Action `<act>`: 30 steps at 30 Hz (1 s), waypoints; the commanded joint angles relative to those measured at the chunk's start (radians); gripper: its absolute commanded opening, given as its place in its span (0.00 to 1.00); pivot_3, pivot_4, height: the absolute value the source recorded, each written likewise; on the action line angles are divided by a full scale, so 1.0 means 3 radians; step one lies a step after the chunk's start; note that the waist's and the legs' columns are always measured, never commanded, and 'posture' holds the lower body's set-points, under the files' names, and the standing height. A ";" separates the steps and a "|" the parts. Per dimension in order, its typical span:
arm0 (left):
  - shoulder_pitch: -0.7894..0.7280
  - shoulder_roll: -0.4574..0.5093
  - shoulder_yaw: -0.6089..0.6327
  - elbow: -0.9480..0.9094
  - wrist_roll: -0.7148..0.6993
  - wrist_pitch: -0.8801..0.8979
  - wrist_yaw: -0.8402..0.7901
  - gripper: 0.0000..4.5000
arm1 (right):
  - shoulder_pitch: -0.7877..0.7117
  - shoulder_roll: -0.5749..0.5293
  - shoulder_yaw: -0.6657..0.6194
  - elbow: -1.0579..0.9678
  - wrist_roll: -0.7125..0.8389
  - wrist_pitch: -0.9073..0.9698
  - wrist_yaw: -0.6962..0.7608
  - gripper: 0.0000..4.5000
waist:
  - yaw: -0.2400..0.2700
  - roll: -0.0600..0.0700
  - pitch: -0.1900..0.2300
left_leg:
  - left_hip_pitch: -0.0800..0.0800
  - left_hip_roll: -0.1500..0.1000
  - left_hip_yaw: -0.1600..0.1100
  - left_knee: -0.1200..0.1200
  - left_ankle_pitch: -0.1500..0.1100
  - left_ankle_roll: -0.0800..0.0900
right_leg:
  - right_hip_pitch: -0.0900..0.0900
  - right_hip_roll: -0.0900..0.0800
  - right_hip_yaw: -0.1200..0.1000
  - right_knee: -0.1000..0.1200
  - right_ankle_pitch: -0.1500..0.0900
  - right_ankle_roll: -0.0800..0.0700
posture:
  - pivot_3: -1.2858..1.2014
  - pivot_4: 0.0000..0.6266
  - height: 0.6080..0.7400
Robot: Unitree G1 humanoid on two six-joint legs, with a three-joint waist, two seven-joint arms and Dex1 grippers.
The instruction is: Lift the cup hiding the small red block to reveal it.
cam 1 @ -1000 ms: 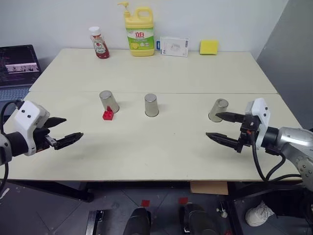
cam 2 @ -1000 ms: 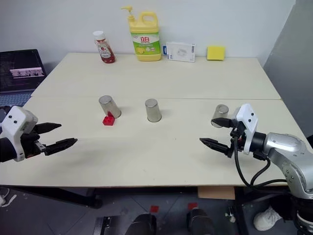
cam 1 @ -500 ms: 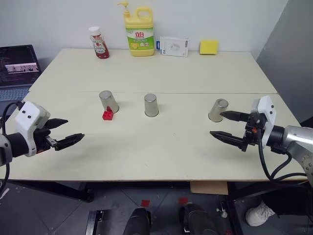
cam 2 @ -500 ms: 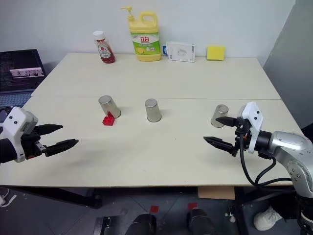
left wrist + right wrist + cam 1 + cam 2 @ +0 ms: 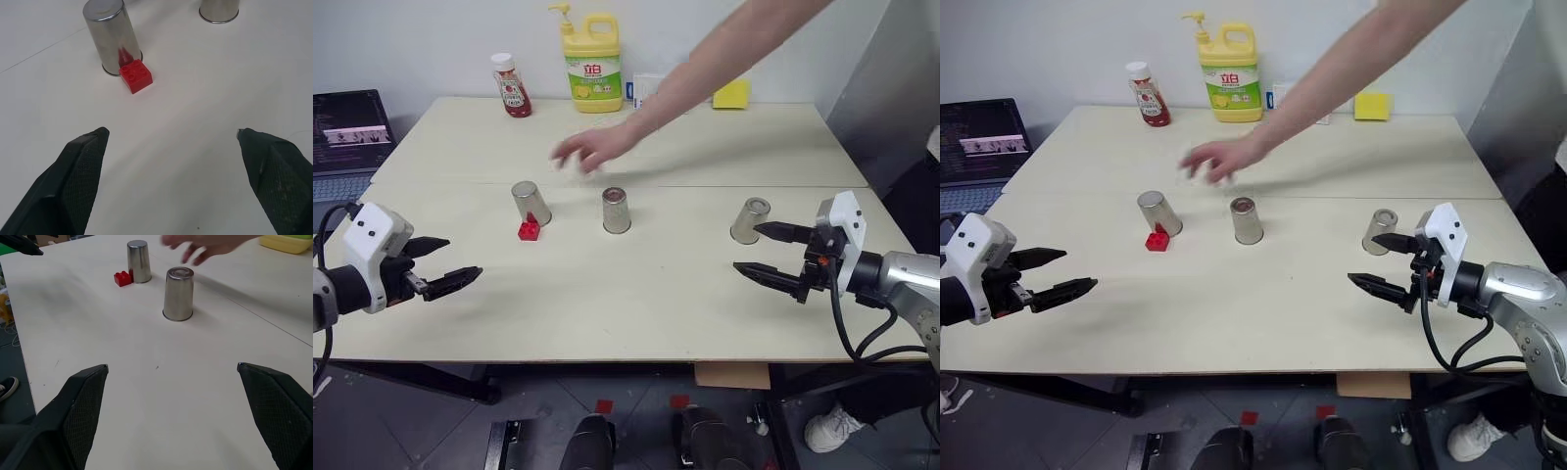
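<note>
Silvery-grey cup [image 5: 530, 202] beside a bright red block [image 5: 529, 230] — cream table [image 5: 636, 294], yellow detergent bottle [image 5: 593, 65].

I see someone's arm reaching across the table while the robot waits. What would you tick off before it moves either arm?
1. Person's hand out of the way: not ok, it hovers above the table near the cups.
2. Left gripper open: ok.
3. Right gripper open: ok.
4. Small red block hidden under a cup: not ok, it sits in the open beside the left cup.
5. All cups upside down: ok for the left cup and the middle cup; the right cup, cannot tell.
</note>
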 commanded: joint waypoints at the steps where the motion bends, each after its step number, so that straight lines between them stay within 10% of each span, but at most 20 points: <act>1: -0.0044 0.0025 0.0095 -0.0077 -0.0013 -0.0021 0.0024 0.99 | -0.0018 -0.0023 -0.0083 -0.0071 0.0039 -0.0030 0.0016 1.00 | 0.0000 0.0000 0.0000 | 0.0000 0.0000 0.0000 0.0000 0.0000 0.0000 | 0.0000 0.0000 0.0000 0.0000 0.0000 0.0000 | 0.52 0.24 1.00; 30: -0.0121 0.0042 -0.0001 -0.0037 0.0022 -0.0044 0.0011 0.99 | -0.0014 0.0011 -0.0050 -0.0091 0.0035 -0.0036 0.0004 1.00 | 0.0000 0.0000 0.0000 | 0.0000 0.0000 0.0000 0.0000 0.0000 0.0000 | 0.0000 0.0000 0.0000 0.0000 0.0000 0.0000 | 0.52 0.24 1.00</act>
